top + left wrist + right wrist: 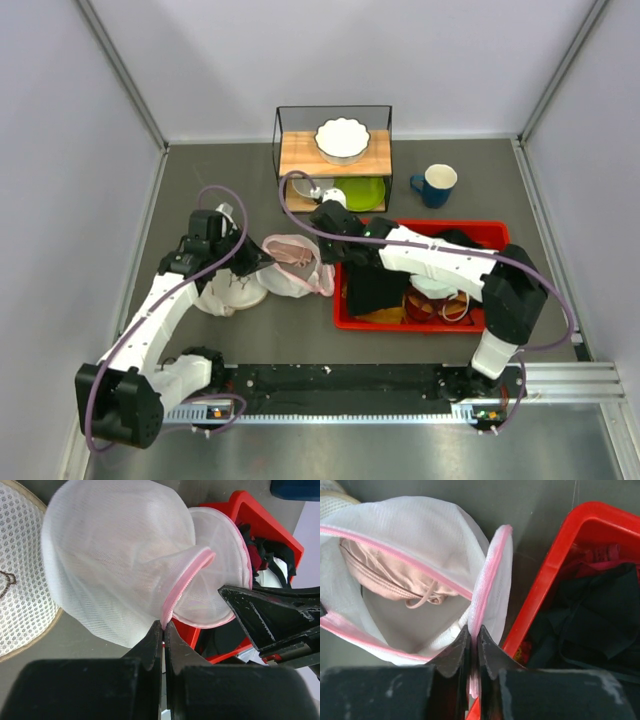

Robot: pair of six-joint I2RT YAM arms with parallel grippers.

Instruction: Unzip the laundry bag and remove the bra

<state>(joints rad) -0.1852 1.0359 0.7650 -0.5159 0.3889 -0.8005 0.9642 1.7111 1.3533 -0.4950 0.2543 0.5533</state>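
Observation:
The white mesh laundry bag [293, 268] with a pink zipper band lies open on the table between my two grippers. My left gripper [164, 625] is shut on the pink zipper band [182, 585] at the bag's left side; the bag [115, 555] bulges above it. My right gripper [474, 629] is shut on the pink band [490, 575] at the bag's right edge, beside the red bin. Through the open mouth, the dusty-pink bra [390, 575] with a thin strap lies inside the bag [420, 535]. It shows plainly from above [290, 253].
A red bin [345, 315] of dark clothes stands right of the bag; its wall is close to my right gripper [550, 575]. A cream padded round piece [232, 292] lies under the left arm. A wire shelf [333, 155] with dishes and a blue mug [435, 185] stand behind.

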